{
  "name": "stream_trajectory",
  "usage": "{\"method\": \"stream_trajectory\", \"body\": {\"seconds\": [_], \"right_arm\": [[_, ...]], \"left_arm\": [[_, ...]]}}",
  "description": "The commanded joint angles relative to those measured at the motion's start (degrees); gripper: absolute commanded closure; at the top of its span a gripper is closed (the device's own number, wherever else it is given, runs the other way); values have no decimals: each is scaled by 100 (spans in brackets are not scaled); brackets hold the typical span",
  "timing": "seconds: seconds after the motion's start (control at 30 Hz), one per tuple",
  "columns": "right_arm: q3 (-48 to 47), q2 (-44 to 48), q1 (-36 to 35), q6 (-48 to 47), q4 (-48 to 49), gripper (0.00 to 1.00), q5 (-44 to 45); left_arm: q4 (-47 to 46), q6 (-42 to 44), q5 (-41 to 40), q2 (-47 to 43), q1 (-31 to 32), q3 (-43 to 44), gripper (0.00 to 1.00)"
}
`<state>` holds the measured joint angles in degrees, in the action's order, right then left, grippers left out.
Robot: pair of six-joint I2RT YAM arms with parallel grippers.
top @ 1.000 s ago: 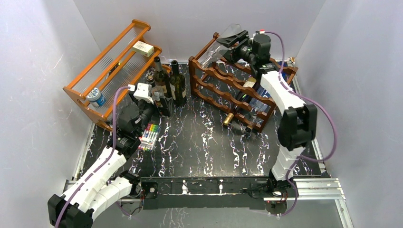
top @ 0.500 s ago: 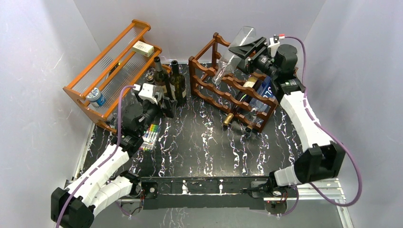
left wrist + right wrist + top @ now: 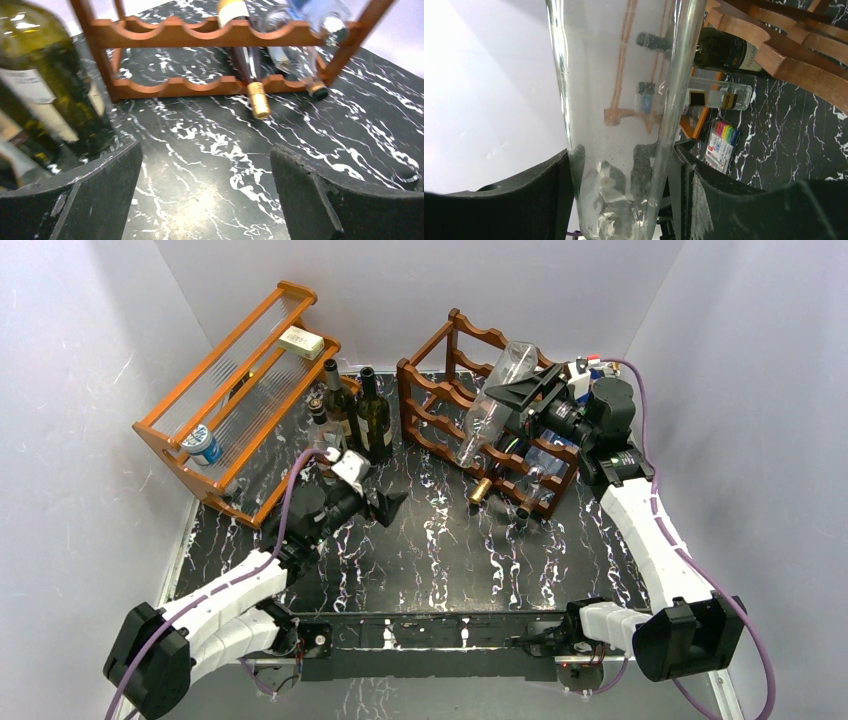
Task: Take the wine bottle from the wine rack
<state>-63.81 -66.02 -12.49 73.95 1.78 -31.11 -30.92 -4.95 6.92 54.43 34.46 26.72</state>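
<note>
Wine bottle (image 3: 495, 400) of clear glass is held in the right gripper (image 3: 522, 400), tilted, its neck pointing down toward the table (image 3: 440, 550), over the front of the wine rack (image 3: 430, 418). In the right wrist view the jaws are seen half closed around the glass body, a black finger (image 3: 549, 195) pressed against each side. Whether the bottle touches the scalloped rails cannot be told from above; from the wrist it seems lifted off them.

The left gripper (image 3: 385, 505) is spread fully wide and holds nothing; it hangs low over the marbled table, well apart from the rack.

The step in hand is judged to be the carrying away. Smooth glass is best kept firmly clamped and moved slowly, so that no slip is provoked. A path outward from the rack should be chosen, so that the rails and the gold-capped bottle (image 3: 480, 490) lying in the lower tier are not struck. The dark green bottles (image 3: 375, 418) standing just beside the rack are to be avoided when a spot is picked.
</note>
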Motion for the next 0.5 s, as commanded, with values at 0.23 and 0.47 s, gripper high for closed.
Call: {"method": "stream_trajectory", "body": {"seconds": [0.23, 0.47], "right_arm": [[-336, 379, 11, 515, 877, 57, -531], [-139, 423, 10, 1443, 1451, 57, -685]], "left_arm": [[-2206, 1150, 729, 194, 765, 624, 2], [-2739, 2290, 1093, 704, 1126, 1281, 9]]}}
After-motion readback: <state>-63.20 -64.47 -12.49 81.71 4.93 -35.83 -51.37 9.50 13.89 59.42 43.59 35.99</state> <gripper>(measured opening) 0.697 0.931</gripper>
